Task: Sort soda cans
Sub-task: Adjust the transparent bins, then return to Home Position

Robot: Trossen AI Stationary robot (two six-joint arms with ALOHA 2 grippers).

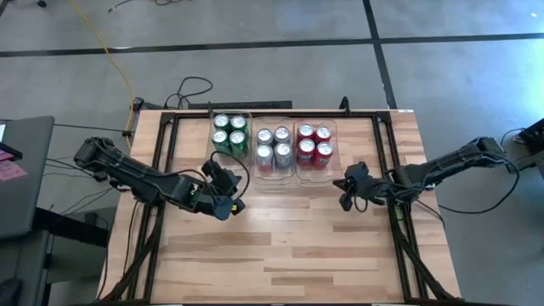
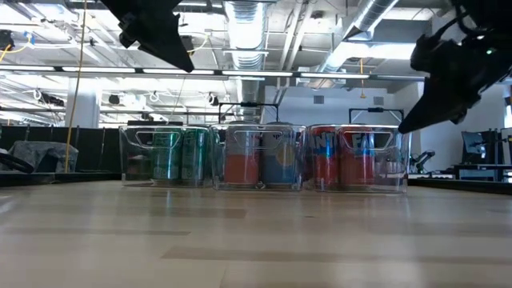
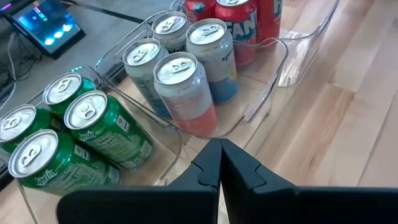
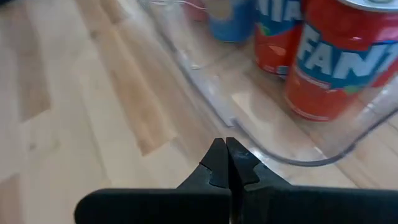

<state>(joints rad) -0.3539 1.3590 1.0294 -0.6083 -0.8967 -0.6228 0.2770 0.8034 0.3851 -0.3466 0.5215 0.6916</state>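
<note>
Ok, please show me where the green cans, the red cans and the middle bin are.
green cans (image 1: 229, 132), high view, top of the group of four.
red cans (image 1: 314, 143), high view, top of the group of four.
middle bin (image 2: 260, 186), low view, front wall near its base.

My left arm reaches in from nine o'clock, its claw pinched closed and holding nothing, aimed toward twelve. My right arm comes in from three o'clock, its claw likewise pressed together and bare, raised off the counter.
</note>
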